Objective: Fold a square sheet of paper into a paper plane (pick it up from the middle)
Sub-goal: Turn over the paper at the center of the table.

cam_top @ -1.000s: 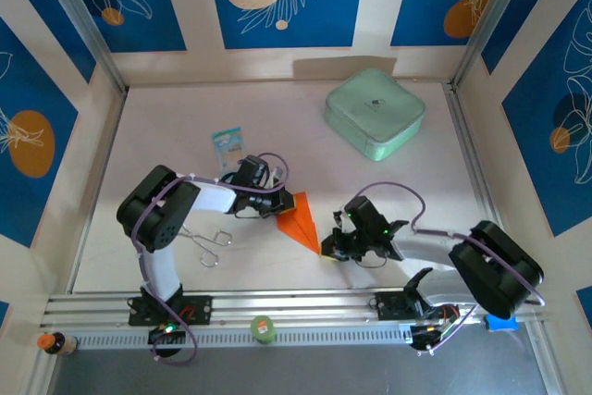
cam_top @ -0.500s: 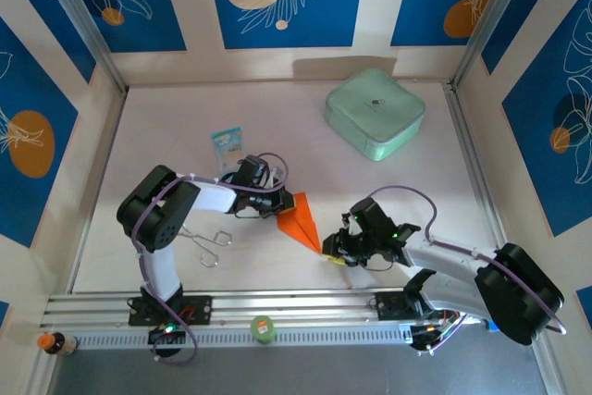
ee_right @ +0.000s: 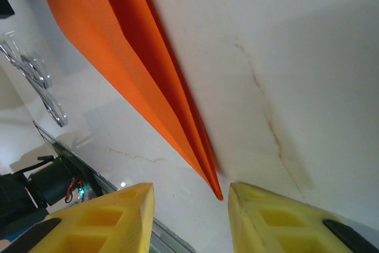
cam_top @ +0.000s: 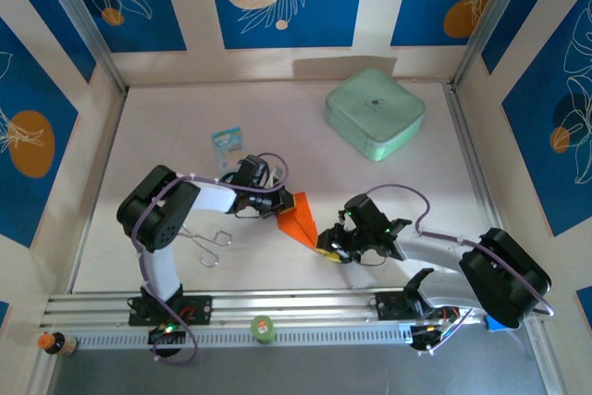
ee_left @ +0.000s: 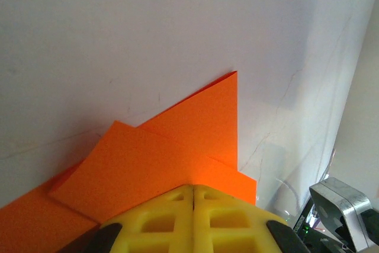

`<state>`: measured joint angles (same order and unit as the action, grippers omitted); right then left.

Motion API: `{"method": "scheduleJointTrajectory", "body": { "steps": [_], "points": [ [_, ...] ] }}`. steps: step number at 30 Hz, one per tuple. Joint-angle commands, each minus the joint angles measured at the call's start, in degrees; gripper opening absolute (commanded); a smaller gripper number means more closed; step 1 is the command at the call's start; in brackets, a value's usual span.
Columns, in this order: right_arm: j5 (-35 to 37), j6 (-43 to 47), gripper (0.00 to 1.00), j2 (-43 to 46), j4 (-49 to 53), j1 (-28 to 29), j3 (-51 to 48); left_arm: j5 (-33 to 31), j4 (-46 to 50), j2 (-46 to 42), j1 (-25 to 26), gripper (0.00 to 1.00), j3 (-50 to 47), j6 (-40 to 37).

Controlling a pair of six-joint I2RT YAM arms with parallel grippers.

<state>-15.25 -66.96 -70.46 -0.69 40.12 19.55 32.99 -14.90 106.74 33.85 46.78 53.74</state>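
Top view, paper plane (cam_top: 298, 218): a folded orange dart lying flat on the table (cam_top: 166, 136), near the front edge. It sits between the two grippers, its wide end toward the left arm and its point toward the right arm.
Top view, left gripper (cam_top: 280, 207): at the plane's wide end, touching the paper.
Top view, right gripper (cam_top: 329, 249): low over the table at the plane's pointed end.
Top view, green box (cam_top: 375, 113): at the back of the table, right of centre, well apart from the plane.
Top view, packet (cam_top: 227, 143): blue and white, beyond the left gripper, clear of the paper.
Top view, metal tool (cam_top: 211, 241): looped wire handles, on the table beside the left arm.
Left wrist view, left gripper (ee_left: 193, 205): its yellow fingers (ee_left: 160, 220) are pressed together with only a thin seam between them. They are clamped on the plane's wide edge, which runs in under them.
Left wrist view, paper plane (ee_left: 177, 146): overlapping orange layers flat on the pale table, one sharp corner pointing away from the fingers.
Right wrist view, right gripper (ee_right: 189, 197): closing, its yellow fingers (ee_right: 278, 223) partly open and gripping nothing.
Right wrist view, paper plane (ee_right: 118, 45): long and narrow with a centre crease. Its tip lies in the gap between the fingers and touches neither.
Right wrist view, metal tool (ee_right: 41, 81): its loops are beyond the plane, at the left edge.
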Motion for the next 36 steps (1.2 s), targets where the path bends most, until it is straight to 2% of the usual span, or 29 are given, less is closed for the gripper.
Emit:
{"method": "scheduleJointTrajectory", "body": {
  "steps": [1,14,19,23,28,32,34,36],
  "points": [
    [-0.11,-0.33,0.37,-1.3,-2.23,0.48,1.43,-3.7,5.36,2.2,-0.63,0.02,-1.11,0.57],
    [0.04,1.16,0.36,-3.82,-6.35,0.11,1.98,-3.62,4.79,2.03,-0.67,0.02,-1.35,0.84],
    [1.86,2.08,0.34,-3.85,-11.98,-0.46,0.68,-3.46,4.7,1.82,-0.64,0.05,-1.29,1.0],
    [0.86,4.21,0.32,-4.23,-12.34,-1.52,1.28,-3.46,4.44,1.4,-0.62,0.05,-1.35,1.26],
    [-0.68,5.6,0.24,-4.69,-13.48,-2.28,1.1,-3.2,4.44,0.81,-0.7,0.08,-0.91,1.62],
    [-0.94,6.91,0.13,-4.56,-13.07,-2.43,1.02,-2.72,4.61,-1.06,-0.63,0.13,-0.51,1.89],
    [-1.01,8.0,0.08,-4.1,-12.53,-2.41,1.18,-2.45,4.85,-2.53,-0.63,0.2,-0.22,1.94],
    [0.04,9.53,0.07,-2.35,-10.86,-2.25,1.52,-3.28,5.95,-4.79,-0.7,0.3,0.25,1.71]
  ]
}}
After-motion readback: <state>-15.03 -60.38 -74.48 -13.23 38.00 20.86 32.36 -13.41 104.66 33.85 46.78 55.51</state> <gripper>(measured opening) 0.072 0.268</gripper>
